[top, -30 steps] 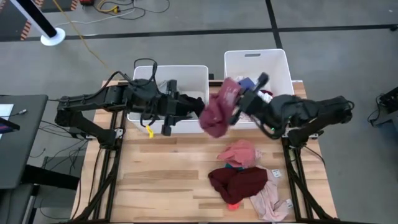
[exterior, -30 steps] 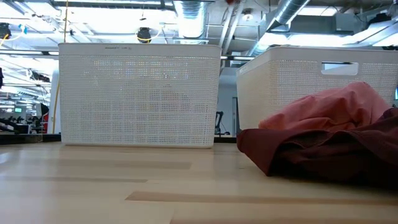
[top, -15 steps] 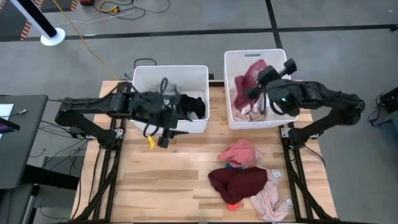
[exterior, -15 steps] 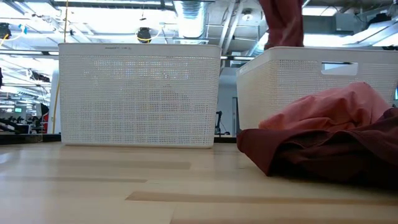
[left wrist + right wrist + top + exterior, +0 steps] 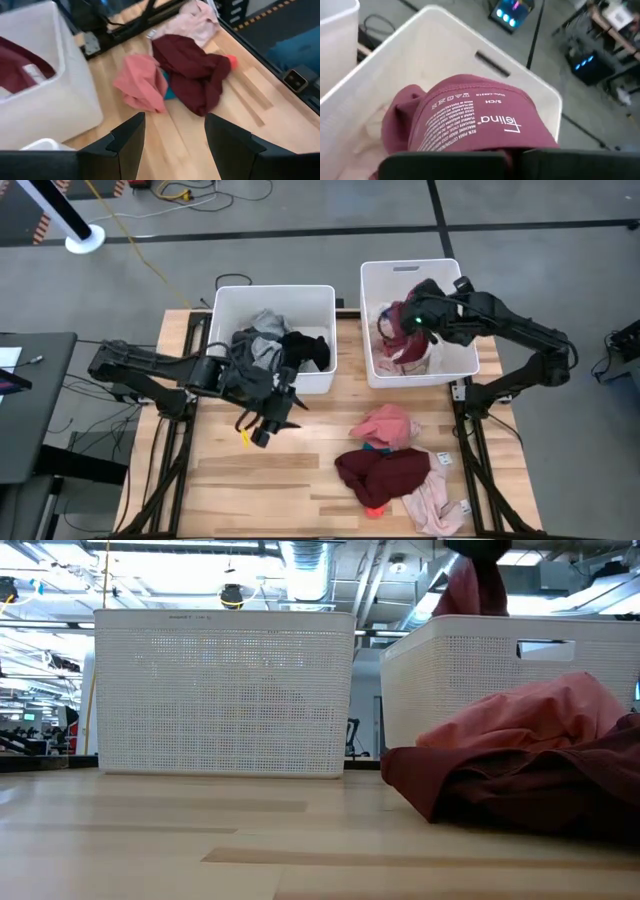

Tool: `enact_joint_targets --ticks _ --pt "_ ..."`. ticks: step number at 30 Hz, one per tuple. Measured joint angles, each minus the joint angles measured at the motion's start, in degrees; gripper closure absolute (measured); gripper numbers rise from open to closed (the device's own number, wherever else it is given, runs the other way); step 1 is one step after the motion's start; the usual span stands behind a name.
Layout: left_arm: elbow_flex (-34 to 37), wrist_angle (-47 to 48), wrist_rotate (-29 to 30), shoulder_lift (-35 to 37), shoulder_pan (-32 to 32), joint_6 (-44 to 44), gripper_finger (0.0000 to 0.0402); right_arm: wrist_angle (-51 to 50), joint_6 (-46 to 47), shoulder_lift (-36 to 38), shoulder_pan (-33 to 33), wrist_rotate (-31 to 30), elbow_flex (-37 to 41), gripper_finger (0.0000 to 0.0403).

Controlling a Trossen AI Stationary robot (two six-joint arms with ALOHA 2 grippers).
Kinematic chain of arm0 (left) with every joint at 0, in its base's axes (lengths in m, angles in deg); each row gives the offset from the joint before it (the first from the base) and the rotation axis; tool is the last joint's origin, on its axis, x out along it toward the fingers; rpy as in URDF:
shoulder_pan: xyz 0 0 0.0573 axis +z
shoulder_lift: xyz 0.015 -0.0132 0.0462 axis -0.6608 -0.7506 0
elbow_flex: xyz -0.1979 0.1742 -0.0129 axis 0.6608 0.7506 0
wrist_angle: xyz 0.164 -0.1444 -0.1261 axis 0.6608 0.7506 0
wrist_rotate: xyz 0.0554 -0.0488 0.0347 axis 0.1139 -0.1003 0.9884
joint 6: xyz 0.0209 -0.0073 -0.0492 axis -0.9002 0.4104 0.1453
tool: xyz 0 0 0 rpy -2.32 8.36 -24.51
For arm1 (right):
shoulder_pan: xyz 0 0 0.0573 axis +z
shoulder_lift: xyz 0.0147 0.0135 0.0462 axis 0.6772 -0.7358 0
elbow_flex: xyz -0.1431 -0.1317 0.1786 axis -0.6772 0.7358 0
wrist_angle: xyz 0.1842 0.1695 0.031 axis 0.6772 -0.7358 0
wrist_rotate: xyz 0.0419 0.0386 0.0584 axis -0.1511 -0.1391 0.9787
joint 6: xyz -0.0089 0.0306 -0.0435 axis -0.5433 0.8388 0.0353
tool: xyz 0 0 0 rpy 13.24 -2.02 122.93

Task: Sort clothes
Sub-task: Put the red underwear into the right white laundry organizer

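Right tool (image 5: 413, 313) pinches a maroon fabric garment (image 5: 470, 117) over its bin; left tool (image 5: 172, 137) gapes empty; four garments remain beyond it.

Right hand (image 5: 432, 288) swung the maroon garment (image 5: 400, 318) from frame centre, between the bins, to over the right bin (image 5: 372, 280) in the upper right, still clamped on it, while left hand (image 5: 283, 405) pulled back off the left bin (image 5: 222, 298) down over the counter (image 5: 300, 470).
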Motion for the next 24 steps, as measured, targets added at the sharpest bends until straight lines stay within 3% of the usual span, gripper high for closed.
enact_joint_targets --ticks 13,24 --pt "7.2 -2.6 -0.7 0.0 -4.0 2.5 0.0201 -2.5 -0.6 -5.3 -9.8 16.3 0.0 0.0391" --pt "10.5 -3.5 -0.6 0.0 -6.5 3.8 0.0201 -4.7 -3.0 -13.0 -13.4 28.9 0.0 0.039"
